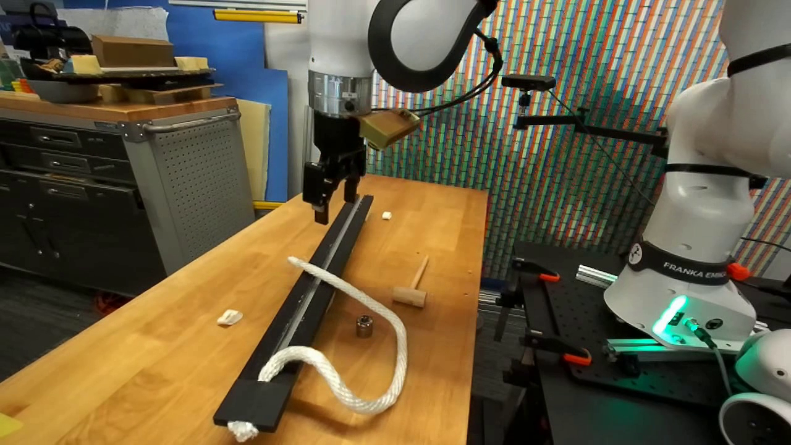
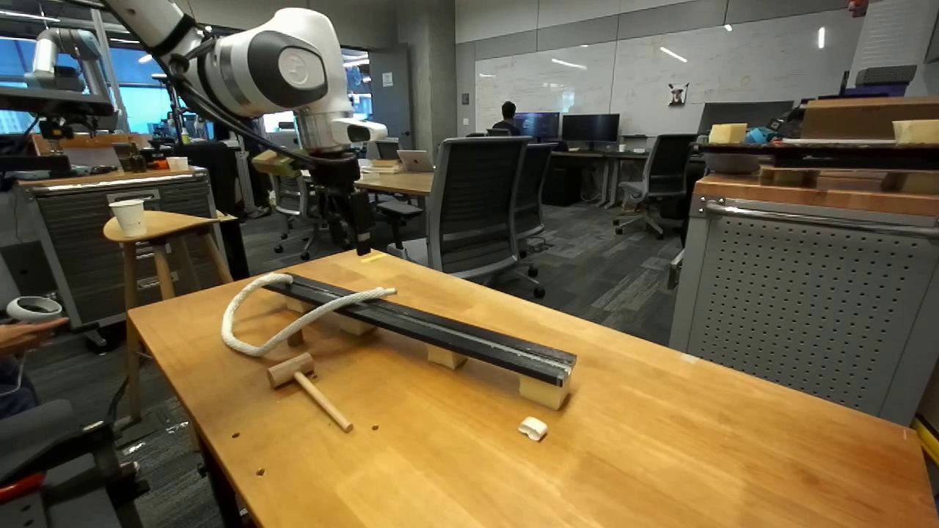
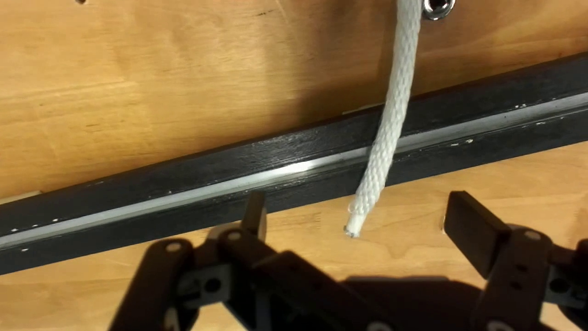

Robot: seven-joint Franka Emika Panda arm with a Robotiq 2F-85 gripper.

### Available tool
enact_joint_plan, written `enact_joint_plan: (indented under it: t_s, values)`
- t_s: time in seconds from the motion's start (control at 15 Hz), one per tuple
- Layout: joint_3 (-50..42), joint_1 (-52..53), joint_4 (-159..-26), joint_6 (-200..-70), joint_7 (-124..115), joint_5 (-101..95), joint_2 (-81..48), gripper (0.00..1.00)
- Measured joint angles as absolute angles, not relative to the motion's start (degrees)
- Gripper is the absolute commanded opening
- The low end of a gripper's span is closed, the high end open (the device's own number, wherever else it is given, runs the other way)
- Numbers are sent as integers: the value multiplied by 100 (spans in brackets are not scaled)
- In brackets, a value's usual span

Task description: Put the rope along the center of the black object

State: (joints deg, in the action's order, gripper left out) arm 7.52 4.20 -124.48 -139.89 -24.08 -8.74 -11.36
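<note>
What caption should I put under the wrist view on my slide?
Open, empty gripper; white rope crosses the black strip, its end past the strip's edge.

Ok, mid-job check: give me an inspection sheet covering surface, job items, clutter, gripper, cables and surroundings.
Surface: wooden table, a few small holes.
Job's things: white rope loops off one side of the black strip, free end crossing over it; most not yet along the center.
Clutter: wooden mallet, metal cylinder, pale scraps.
Gripper: open, holding nothing.
Cables: black, looped beside the arm.
Surroundings: gray cabinet, office chairs, person partly in view at an exterior view's edge.
</note>
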Motion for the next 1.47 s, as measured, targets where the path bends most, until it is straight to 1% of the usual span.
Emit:
enact_joint_plan:
  t_s: [0.4,0.93,1.0,1.07,1.27,1.4,1.47]
  values:
    - [538,698,-12045,-13995,-2437,-854,-1842,100]
    - [493,934,-11728,-13994,-2437,-746,-2437,100]
    - [490,963,-11698,-13994,-2437,-741,-2483,75]
    - [487,987,-11670,-13994,-2437,-734,-2523,74]
    - [477,1039,-11605,-13994,-2436,-732,-2607,49]
    - [471,1054,-11576,-13992,-2433,-732,-2642,35]
    - [470,1055,-11567,-13991,-2431,-730,-2655,26]
